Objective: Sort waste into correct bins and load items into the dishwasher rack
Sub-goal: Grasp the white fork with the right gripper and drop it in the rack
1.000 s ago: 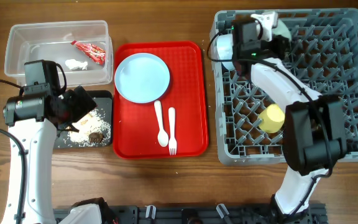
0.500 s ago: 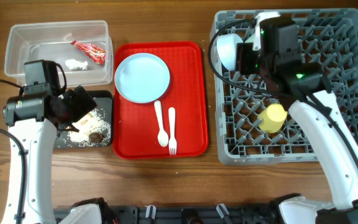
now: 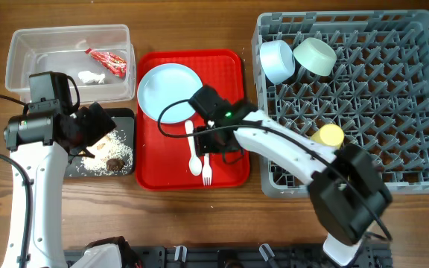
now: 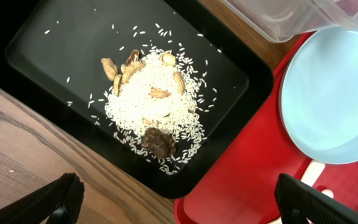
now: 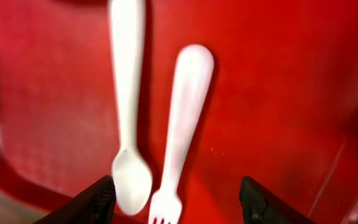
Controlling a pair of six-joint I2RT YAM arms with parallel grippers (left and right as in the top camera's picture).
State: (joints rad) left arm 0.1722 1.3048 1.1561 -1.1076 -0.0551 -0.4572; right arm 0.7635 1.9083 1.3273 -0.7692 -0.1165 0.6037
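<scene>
My right gripper (image 3: 214, 141) is open and empty, low over the white fork (image 3: 206, 158) and white spoon (image 3: 192, 152) on the red tray. In the right wrist view the gripper (image 5: 178, 202) straddles the fork (image 5: 182, 124), with the spoon (image 5: 128, 93) at its left. The pale blue plate (image 3: 170, 92) lies on the red tray. The blue bowl (image 3: 277, 60), green bowl (image 3: 315, 56) and yellow cup (image 3: 328, 136) sit in the grey rack (image 3: 393, 97). My left gripper (image 3: 95, 126) is open over the black tray (image 3: 125, 160), which holds food leftovers (image 4: 151, 99).
The clear tub (image 3: 65, 56) at the back left holds the red-and-white wrapper (image 3: 108, 62) and the white scrap (image 3: 89, 76). The red tray (image 3: 229, 82) lies between the black tray and the rack. The left wrist view shows the plate's edge (image 4: 334, 93).
My right arm has swung from the rack's back-left corner to the red tray, over the fork and spoon. The green bowl now shows in the rack beside the blue bowl. The left arm has not moved.
</scene>
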